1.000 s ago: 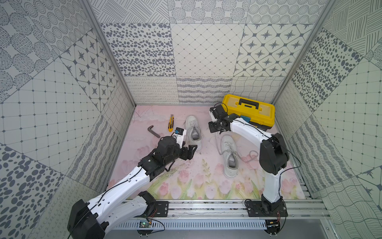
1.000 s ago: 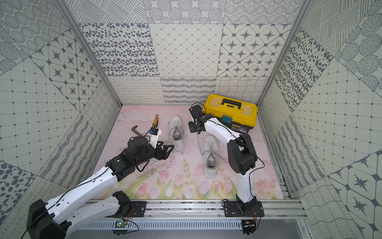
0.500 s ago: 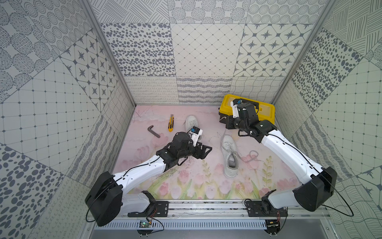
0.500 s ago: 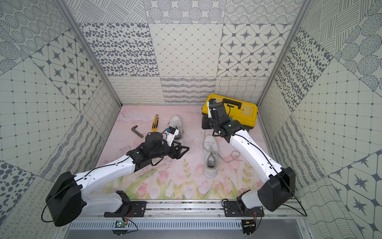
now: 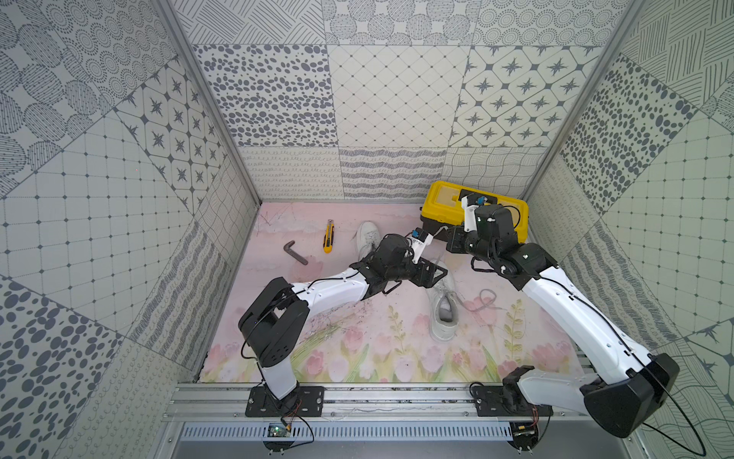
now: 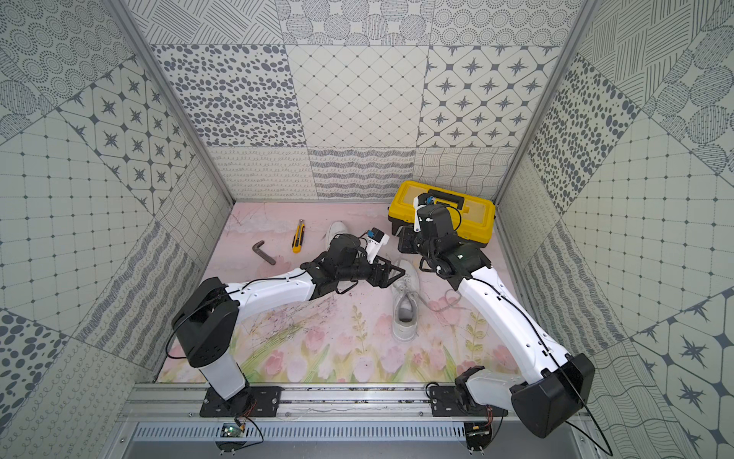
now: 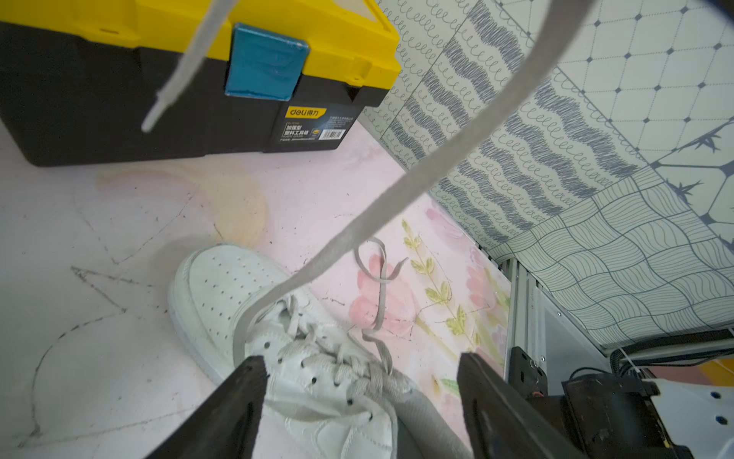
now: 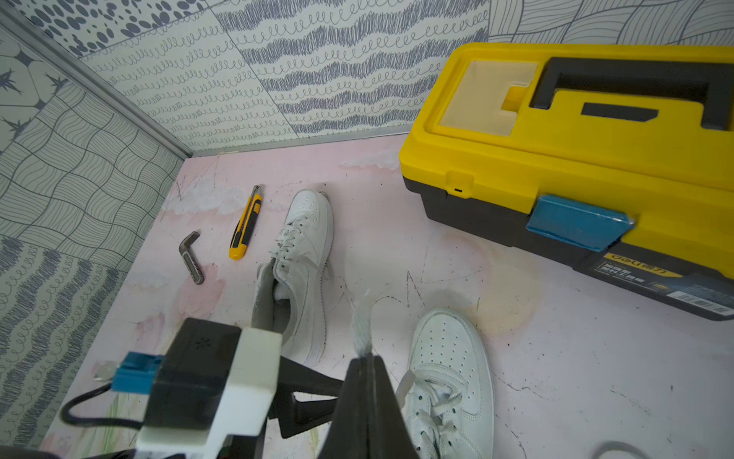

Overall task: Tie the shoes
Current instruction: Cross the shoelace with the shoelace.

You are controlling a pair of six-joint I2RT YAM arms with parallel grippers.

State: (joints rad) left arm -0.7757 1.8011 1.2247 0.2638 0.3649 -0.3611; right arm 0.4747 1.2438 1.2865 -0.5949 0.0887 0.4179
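Here we had the right gripper (image 8: 367, 359) pinched fully shut on one lace (image 7: 397, 190) of the nearer shoe (image 7: 222, 290). The lace was drawn up toward the far side so that it ran taut from the eyelets. In our judgement this gave the other arm a raised, separated strand to work on. The left gripper (image 7: 361, 367) hung low over that shoe's laced tongue, its jaws spread wide with nothing gripped. The taut lace rose from the eyelets just ahead of the fingertips, not between the jaws.

The shoe's second lace (image 7: 377, 278) lay in a loose loop on the mat (image 5: 357, 349) to its right. That shoe stood right of centre, toe toward the yellow toolbox (image 5: 441, 206) at the far right. The other shoe (image 8: 306, 238) lay farther left, just right of the utility knife (image 8: 246, 222) and partly beneath the left arm. We could not tell whether it was tied.
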